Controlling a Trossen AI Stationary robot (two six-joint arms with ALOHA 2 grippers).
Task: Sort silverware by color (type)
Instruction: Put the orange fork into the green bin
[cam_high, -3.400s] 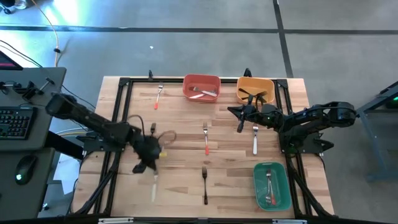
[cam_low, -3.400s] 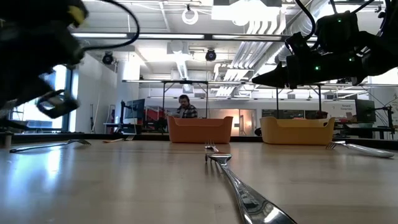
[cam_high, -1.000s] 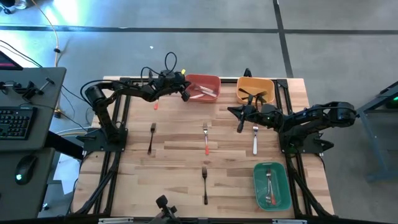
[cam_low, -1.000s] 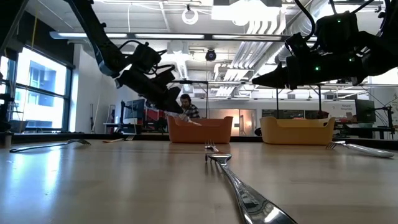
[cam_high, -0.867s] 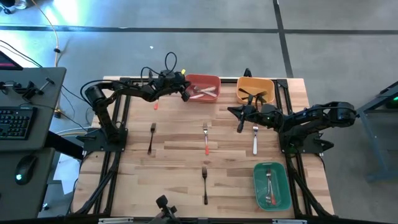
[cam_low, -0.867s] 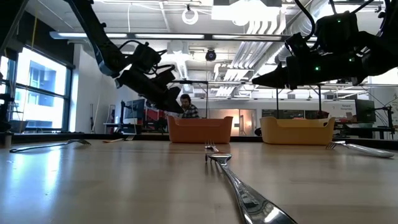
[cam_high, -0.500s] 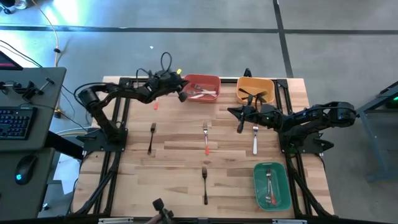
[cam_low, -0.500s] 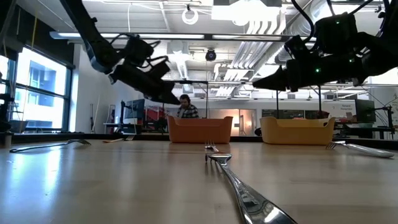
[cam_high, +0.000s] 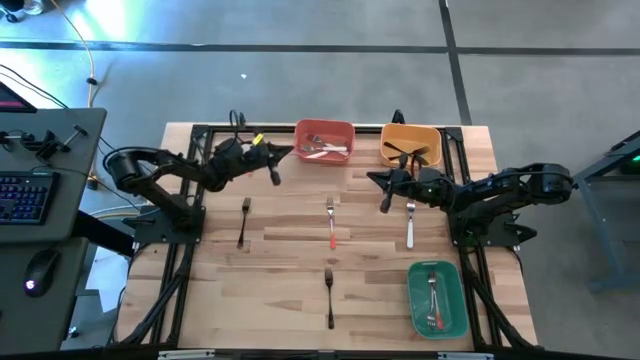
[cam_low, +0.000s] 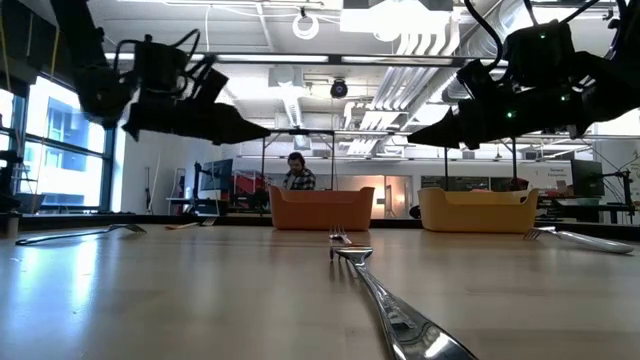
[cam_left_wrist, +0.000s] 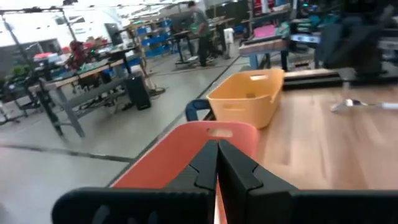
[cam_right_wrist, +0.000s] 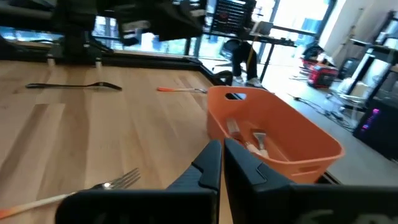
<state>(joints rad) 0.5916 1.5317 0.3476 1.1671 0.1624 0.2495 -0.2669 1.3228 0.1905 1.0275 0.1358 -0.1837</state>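
Landmark: red bin (cam_high: 324, 139) at the table's far edge.
Black fork, nearest (cam_high: 329, 296): well in front of the red bin, near the front edge.
Green bin (cam_high: 437, 298): front right of it, forks inside.
Red-handled fork (cam_high: 331, 222): mid-table, straight in front of the red bin.
Black fork, left (cam_high: 243, 220): front left of the red bin.
White fork (cam_high: 410, 224): front right of it.
Right gripper (cam_high: 372, 179): just right-front of the red bin, fingers pressed together, empty.
Left gripper (cam_high: 274, 153): just left of the red bin, fingers together, nothing held.
Yellow bin (cam_high: 411, 144): right beside the red bin.
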